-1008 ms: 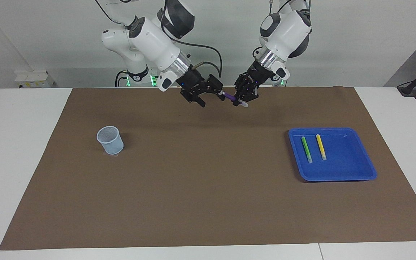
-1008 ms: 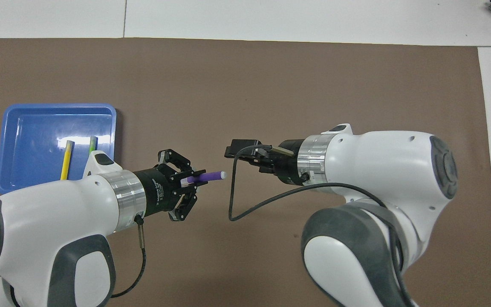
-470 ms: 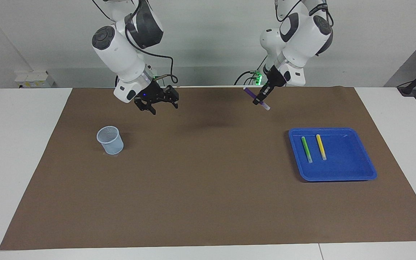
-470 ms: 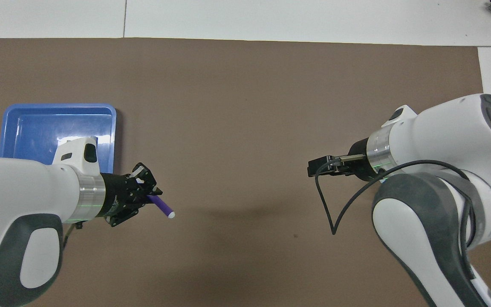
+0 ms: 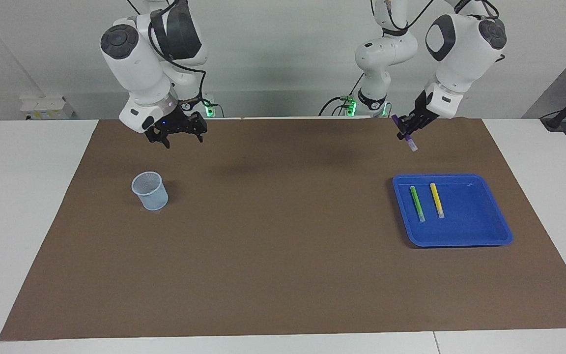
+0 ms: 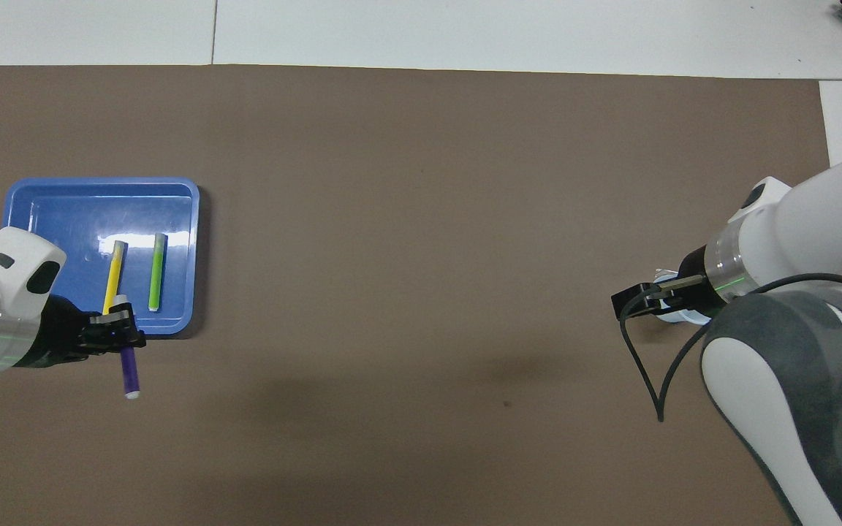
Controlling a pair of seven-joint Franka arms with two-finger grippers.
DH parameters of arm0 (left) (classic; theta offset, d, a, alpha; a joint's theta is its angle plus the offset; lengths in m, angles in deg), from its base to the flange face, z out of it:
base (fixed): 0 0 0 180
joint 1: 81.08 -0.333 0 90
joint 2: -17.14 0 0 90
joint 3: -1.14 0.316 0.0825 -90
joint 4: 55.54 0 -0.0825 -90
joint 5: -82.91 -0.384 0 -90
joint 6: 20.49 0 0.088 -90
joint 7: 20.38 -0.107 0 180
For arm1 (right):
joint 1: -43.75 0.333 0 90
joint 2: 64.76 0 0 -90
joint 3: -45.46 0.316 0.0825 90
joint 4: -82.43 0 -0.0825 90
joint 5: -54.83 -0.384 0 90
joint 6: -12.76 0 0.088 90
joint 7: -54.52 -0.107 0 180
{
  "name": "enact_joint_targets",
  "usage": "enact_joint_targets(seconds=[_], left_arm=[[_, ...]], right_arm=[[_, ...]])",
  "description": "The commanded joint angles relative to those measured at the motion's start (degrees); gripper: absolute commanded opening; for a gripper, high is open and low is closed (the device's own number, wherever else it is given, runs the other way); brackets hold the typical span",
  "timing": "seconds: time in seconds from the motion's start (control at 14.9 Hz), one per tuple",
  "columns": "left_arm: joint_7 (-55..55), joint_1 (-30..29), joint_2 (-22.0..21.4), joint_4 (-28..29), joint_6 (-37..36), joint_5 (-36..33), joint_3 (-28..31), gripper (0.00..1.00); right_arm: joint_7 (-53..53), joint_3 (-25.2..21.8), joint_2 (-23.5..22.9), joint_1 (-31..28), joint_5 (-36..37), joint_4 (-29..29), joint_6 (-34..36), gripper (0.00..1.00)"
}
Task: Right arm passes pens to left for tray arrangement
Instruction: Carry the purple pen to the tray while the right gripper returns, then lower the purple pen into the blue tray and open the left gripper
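My left gripper (image 5: 407, 133) clamps the purple pen (image 5: 407, 138) above the blue tray (image 5: 501, 235), where the green pen (image 5: 417, 203) and yellow pen (image 5: 437, 200) lie; right gripper (image 5: 175, 135) waits open.

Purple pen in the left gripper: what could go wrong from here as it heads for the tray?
1. The left gripper pinches the purple pen along its length, tilted; it might slip or pivot before release.
2. It hangs high above the mat, short of the blue tray; an early release could miss the rim or bounce.
3. The green pen and yellow pen already lie inside; the new one could land across them.
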Motion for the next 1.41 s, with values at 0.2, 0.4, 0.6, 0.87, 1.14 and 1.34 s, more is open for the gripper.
enact_joint_targets(seconds=[0.2, 0.4, 0.6, 0.87, 1.14, 1.34], left_arm=[[-19.1, -7.4, 3.3, -0.9, 1.2, -9.3, -0.6, 0.0], [-21.7, -8.7, 7.8, -1.5, 5.7, -12.9, -0.6, 0.0], [-23.4, -10.4, 13.1, -3.2, 10.3, -15.3, -0.6, 0.0], [-23.4, -11.9, 19.0, -3.2, 19.0, -19.2, -0.6, 0.0], [-23.1, -12.8, 24.7, -6.4, 22.4, -21.6, -0.6, 0.0], [-23.0, -13.0, 28.3, -6.8, 27.1, -22.3, -0.5, 0.0]], right_arm=[[2.3, 0.6, -0.4, -4.3, 4.5, 3.4, 3.7, 1.0], [2.3, 0.6, -1.2, -5.2, 4.6, 4.0, 2.6, 1.0], [2.5, -0.2, -2.9, -5.0, 4.9, 7.5, 5.0, 1.0], [2.3, -1.9, -3.4, -2.8, 5.3, 10.3, 9.0, 1.0], [2.2, -6.6, -2.8, 1.8, 5.2, 8.5, 8.5, 1.0], [2.3, -7.2, -2.7, 2.0, 5.1, 7.4, 7.9, 1.0]])
